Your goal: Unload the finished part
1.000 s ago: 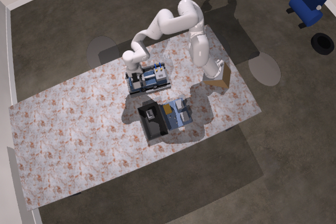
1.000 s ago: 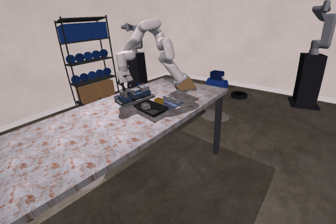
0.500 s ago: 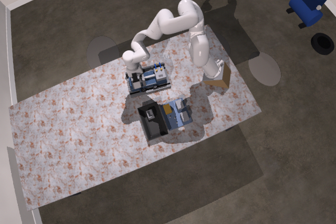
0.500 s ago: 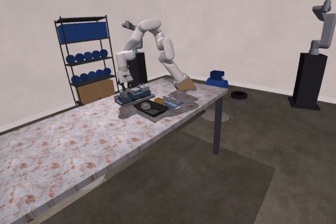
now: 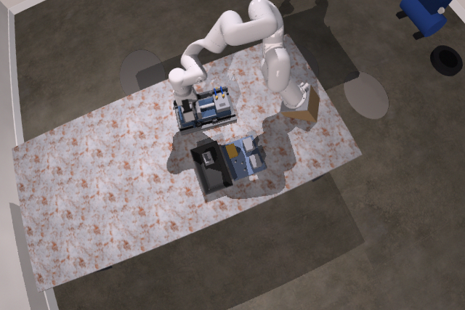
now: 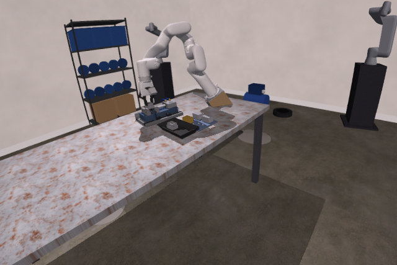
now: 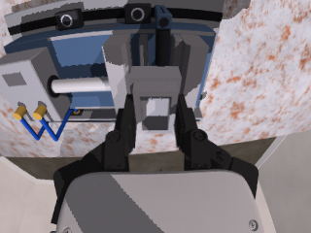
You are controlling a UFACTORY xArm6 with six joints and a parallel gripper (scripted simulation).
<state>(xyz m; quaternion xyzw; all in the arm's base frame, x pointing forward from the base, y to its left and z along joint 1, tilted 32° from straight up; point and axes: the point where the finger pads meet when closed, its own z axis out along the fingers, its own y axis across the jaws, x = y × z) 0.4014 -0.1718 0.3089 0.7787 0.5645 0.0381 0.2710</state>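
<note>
The blue and grey vise [image 5: 204, 109] stands on its plate near the middle of the table and also shows in the side view [image 6: 157, 113]. The finished part [image 7: 155, 91], a grey block with a pale pocket, sits between the vise's dark jaws. My gripper [image 7: 155, 105] [image 5: 185, 105] reaches straight down over the vise's left end and is shut on the part, one dark finger on each side. I cannot tell whether the part has risen off the vise. The black outfeed tray [image 5: 211, 171] lies in front of the vise, with a small grey block [image 5: 207, 157] on its floor.
A blue fixture plate [image 5: 244, 160] with grey blocks and a yellow block lies right of the tray. The vise's white rod [image 7: 78, 84] and blue hoses [image 7: 42, 126] lie on its right half. The arm's base wedge [image 5: 302, 105] stands at the table's far right.
</note>
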